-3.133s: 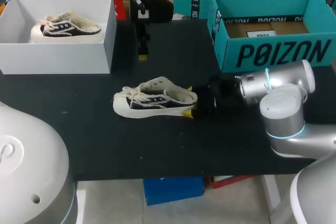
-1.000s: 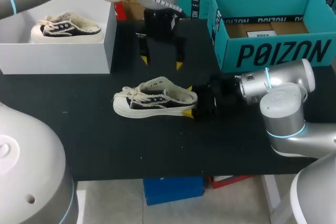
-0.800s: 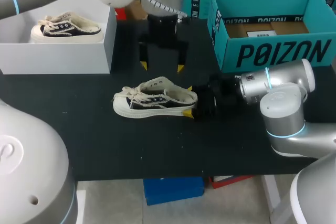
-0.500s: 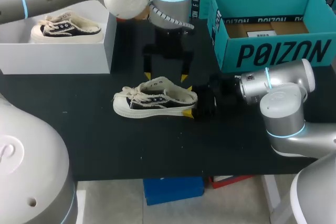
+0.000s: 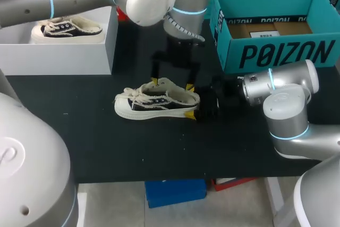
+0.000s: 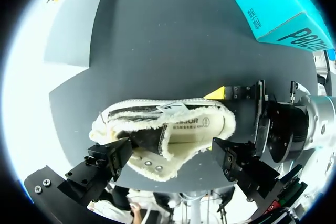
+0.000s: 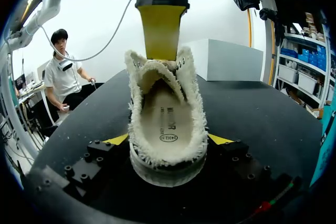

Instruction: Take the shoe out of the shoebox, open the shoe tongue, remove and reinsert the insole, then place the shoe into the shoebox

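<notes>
While the right end effector (image 5: 191,102) clamps the heel of the sneaker (image 5: 154,101) from 2 sides, at the sneaker's 3 o'clock end, the left end effector (image 5: 172,84) hangs right over its fleecy opening, fingers spread wide and gripping nothing. Sneaker's lying mid-surface (image 5: 106,142), toe toward 9 o'clock. White shoebox (image 5: 58,57) sits at its 10 o'clock with a 2nd sneaker (image 5: 66,27) inside.

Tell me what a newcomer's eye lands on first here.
The cream-and-black shoe lying mid-table, its heel clamped by the right gripper while the left gripper hangs open over its fleecy opening. Next, the white shoebox at the far left with a matching shoe inside, and the big teal box far right.
</notes>
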Motion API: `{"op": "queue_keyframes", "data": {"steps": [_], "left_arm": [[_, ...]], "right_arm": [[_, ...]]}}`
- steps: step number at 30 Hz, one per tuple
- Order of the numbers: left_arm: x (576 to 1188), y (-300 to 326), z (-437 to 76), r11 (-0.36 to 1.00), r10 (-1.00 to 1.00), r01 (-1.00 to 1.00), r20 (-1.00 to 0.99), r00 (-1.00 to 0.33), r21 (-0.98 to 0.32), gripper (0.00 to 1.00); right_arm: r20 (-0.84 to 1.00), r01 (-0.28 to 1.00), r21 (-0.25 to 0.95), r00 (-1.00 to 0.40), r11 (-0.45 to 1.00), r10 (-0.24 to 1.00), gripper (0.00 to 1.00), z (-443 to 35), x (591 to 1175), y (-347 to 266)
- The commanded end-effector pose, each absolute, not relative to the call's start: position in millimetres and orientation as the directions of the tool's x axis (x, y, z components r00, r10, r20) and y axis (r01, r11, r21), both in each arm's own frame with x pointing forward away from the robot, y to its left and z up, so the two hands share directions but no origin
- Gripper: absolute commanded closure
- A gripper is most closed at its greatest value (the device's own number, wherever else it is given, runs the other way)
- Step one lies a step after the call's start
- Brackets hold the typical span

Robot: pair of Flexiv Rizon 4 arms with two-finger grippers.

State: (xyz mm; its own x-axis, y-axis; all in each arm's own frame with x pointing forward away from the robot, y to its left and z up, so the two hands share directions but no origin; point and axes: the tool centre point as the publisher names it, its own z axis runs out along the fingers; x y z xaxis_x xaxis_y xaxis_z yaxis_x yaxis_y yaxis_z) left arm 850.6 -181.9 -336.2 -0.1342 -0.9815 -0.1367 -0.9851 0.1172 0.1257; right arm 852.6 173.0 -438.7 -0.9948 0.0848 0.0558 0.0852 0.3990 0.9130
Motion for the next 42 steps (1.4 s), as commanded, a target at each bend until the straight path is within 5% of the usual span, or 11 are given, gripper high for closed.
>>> {"op": "queue_keyframes", "data": {"steps": [1, 22, 24, 27, 35, 38, 39, 41, 42], "left_arm": [[855, -193, -340, 0.117, -0.961, -0.983, -0.235, -0.149, 0.143, 0.0], [836, -185, -357, 0.099, -0.901, -0.981, -0.403, -0.159, 0.166, 0.0], [836, -182, -359, 0.092, -0.9, -0.984, -0.409, -0.149, 0.154, 0.14], [839, -177, -363, 0.08, -0.899, -0.987, -0.418, -0.132, 0.139, 0.0], [840, -169, -371, 0.075, -0.893, -0.989, -0.433, -0.124, 0.128, 0.04], [841, -168, -373, 0.075, -0.892, -0.989, -0.436, -0.123, 0.126, 0.19], [841, -167, -373, 0.077, -0.89, -0.989, -0.439, -0.124, 0.125, 0.4], [841, -167, -374, 0.079, -0.887, -0.989, -0.444, -0.127, 0.126, 0.6], [841, -166, -375, 0.08, -0.885, -0.989, -0.446, -0.129, 0.127, 0.81]], "right_arm": [[0.057, 0.087, 0.913, -0.995, 0.4, 0.085, 1.0, -440, 853, 174], [0.057, 0.087, 0.913, -0.995, 0.4, 0.085, 1.0, -440, 853, 174], [0.057, 0.087, 0.913, -0.995, 0.4, 0.085, 1.0, -440, 853, 174], [0.057, 0.087, 0.913, -0.995, 0.4, 0.085, 1.0, -440, 853, 174], [0.057, 0.087, 0.913, -0.995, 0.4, 0.085, 1.0, -440, 853, 174], [0.057, 0.087, 0.913, -0.995, 0.4, 0.085, 1.0, -440, 853, 174], [0.057, 0.087, 0.913, -0.995, 0.4, 0.085, 1.0, -440, 853, 174], [0.057, 0.087, 0.913, -0.995, 0.4, 0.085, 1.0, -440, 853, 174], [0.057, 0.087, 0.913, -0.995, 0.4, 0.085, 1.0, -440, 853, 174]]}}
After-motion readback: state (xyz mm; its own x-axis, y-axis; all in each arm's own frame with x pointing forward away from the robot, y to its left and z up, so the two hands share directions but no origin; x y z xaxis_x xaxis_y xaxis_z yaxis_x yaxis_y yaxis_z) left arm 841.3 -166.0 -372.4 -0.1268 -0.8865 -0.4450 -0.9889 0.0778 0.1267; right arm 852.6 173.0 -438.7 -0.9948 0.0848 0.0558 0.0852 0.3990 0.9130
